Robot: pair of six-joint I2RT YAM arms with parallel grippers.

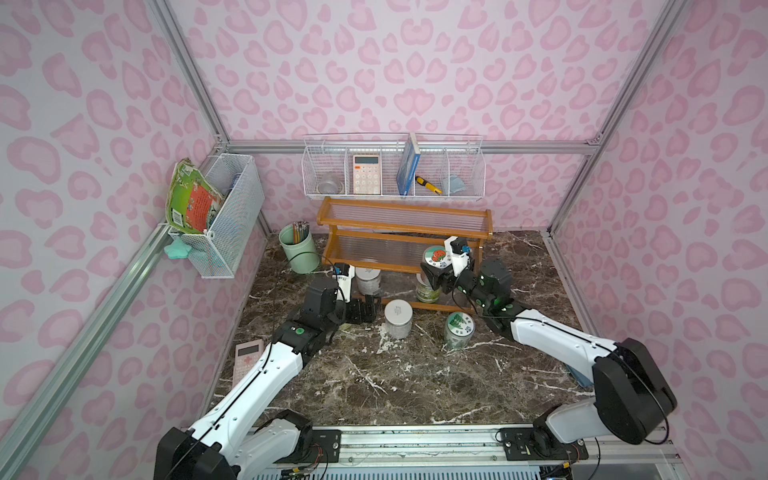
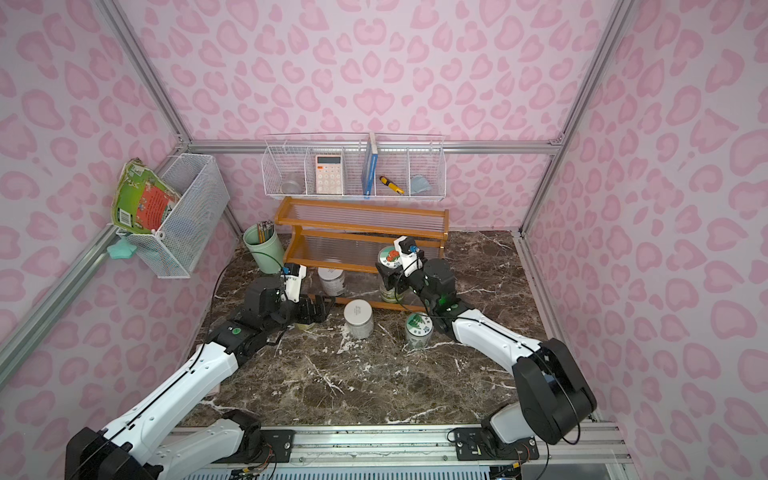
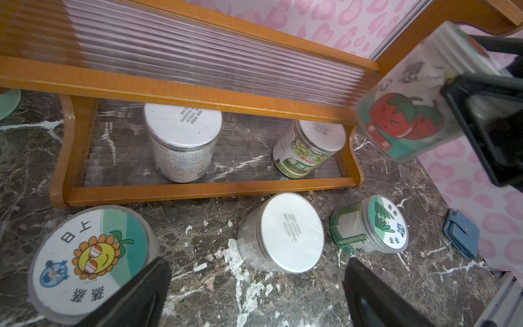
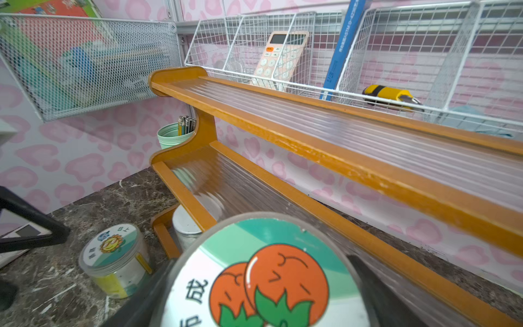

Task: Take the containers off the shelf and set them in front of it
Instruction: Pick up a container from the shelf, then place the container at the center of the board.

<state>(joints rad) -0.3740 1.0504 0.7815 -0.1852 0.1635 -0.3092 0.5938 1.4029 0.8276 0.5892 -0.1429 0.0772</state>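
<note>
Orange-fruit-lid jar is in hand. The right gripper is clamped across its clear sides, holding it raised and slightly tilted by the middle tier's front rail, at the right end of the shelf. The side grip leaves the base free for setting down.

The bottom tier holds the rear white-lid jar and the green-labelled jar. On the marble tabletop in front stand the sunflower-lid jar, the front white-lid jar and the leaf-lid jar.

The left gripper hovers beside the sunflower-lid jar, jaws apart and empty.

Judgement: the rail below and the top tier's edge behind bound the withdrawal. The row beside the shelf is crowded, and open marble lies nearer the arm bases.
</note>
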